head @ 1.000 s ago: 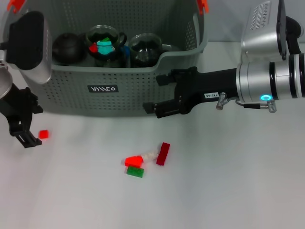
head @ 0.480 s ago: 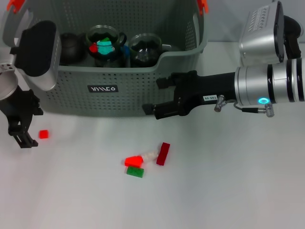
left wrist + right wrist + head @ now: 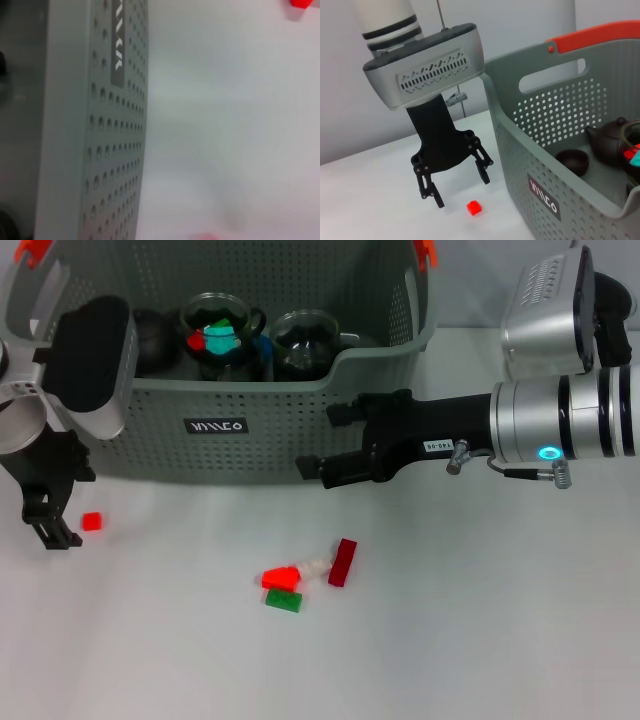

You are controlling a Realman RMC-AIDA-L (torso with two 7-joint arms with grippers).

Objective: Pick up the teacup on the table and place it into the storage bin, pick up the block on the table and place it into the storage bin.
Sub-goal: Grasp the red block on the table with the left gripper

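- Currently, head view: the storage bin [image 3: 250,430] stands at the rear of the bench [image 3: 480,620] and already holds a dark teapot [image 3: 150,335] and two glass teapots [image 3: 222,335], one with coloured blocks inside. No teacup shows on the bench, so that step is judged done.
- Head view, blocks outstanding: a small red block [image 3: 91,522] lies near the bin's front left corner; a cluster of red, green and dark red blocks [image 3: 305,575] lies well forward of the bin.
- Head view, tools: the left tool [image 3: 50,525] hangs low just beside the small red block, holding nothing. The right tool [image 3: 330,445] is stretched out level before the bin's front wall, fingers apart and empty.
- Left wrist view: the bin wall and label fill one side; a red block [image 3: 301,3] sits at the frame edge. This arm's own fingers are not shown.
- Right wrist view: the left tool [image 3: 455,177] has its fingers spread wide above the bench, the small red block [image 3: 474,207] just beside them, untouched. A dark teacup [image 3: 572,161] sits inside the bin.
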